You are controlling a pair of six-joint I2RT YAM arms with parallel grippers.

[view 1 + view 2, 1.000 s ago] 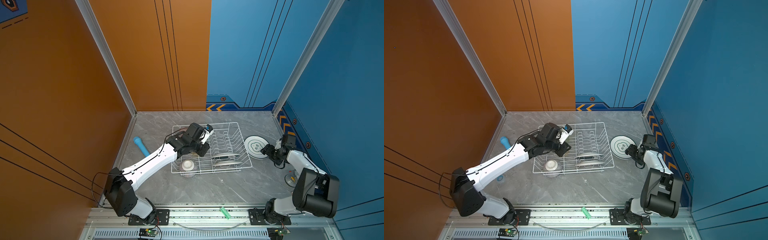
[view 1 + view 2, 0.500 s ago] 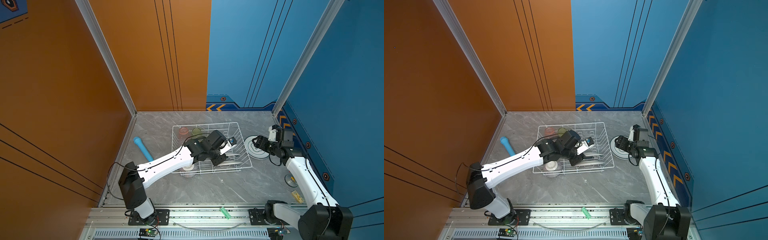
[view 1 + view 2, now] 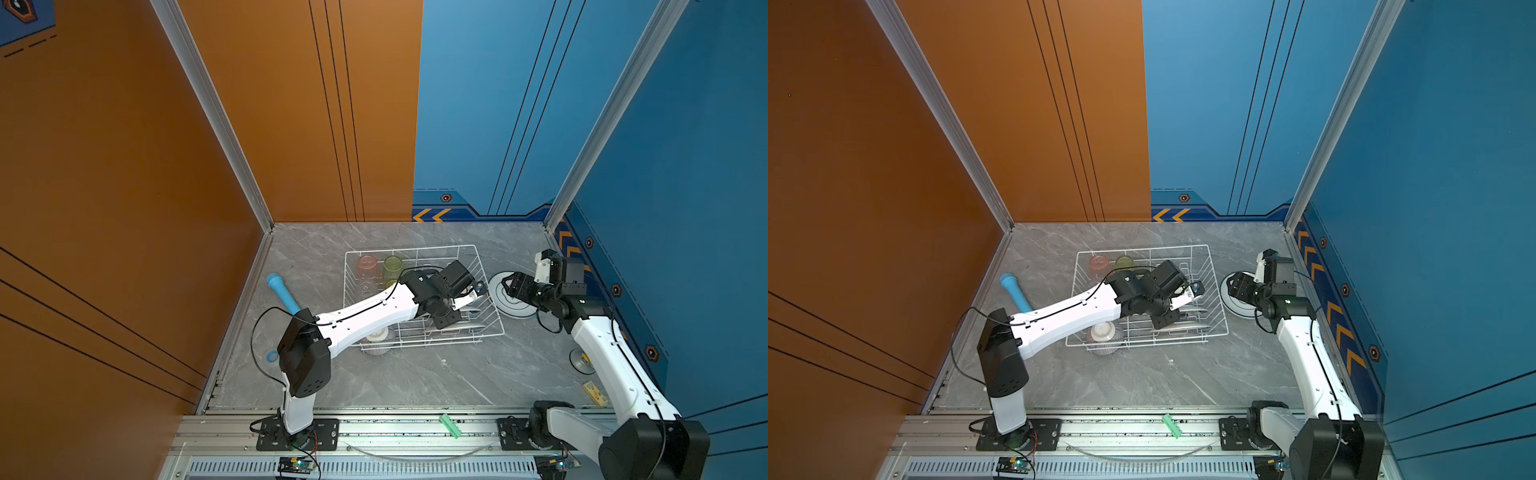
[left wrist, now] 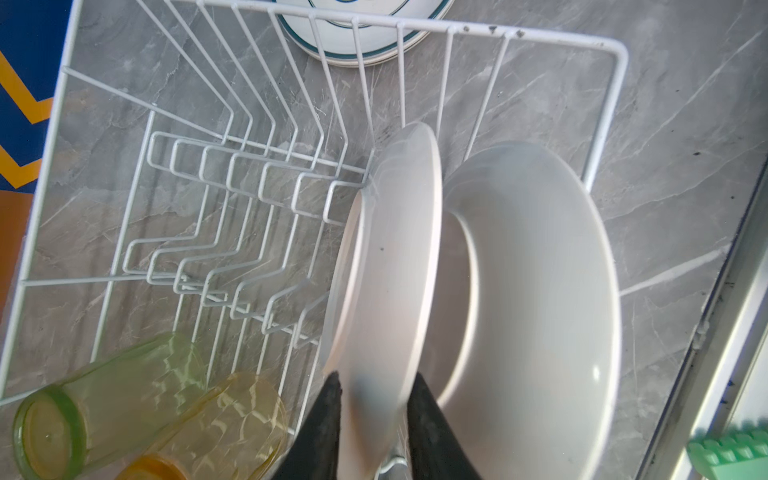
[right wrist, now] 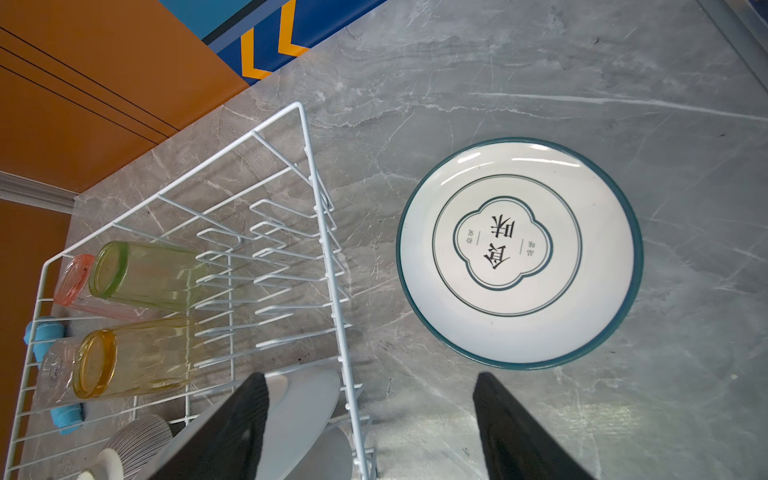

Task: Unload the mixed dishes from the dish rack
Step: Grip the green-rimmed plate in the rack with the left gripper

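Note:
The white wire dish rack (image 3: 411, 249) sits mid-table. At its front right, two plain-backed white plates (image 3: 457, 328) stand on edge. My left gripper (image 4: 375, 376) is closing on the rim of the nearer plate (image 4: 395, 249); the second plate (image 4: 540, 291) leans behind it. Pink (image 3: 367, 266), green (image 5: 145, 274), yellow (image 5: 133, 357) and clear (image 5: 54, 365) tumblers lie at the rack's far left. A striped bowl (image 3: 1104, 332) sits at the front left corner. My right gripper (image 5: 370, 376) hangs open and empty above the table, between the rack and a ringed plate (image 5: 519, 253).
A light-blue cylinder (image 3: 282, 291) lies on the table left of the rack. A green clip (image 3: 451, 426) rests on the front rail. A small round disc (image 3: 582, 359) and a yellow card (image 3: 595, 392) lie near the right wall.
My left arm swung across the rack from the tumbler side to the plates, and its fingers came in on a plate's rim. My right arm rose from low beside the ringed plate.

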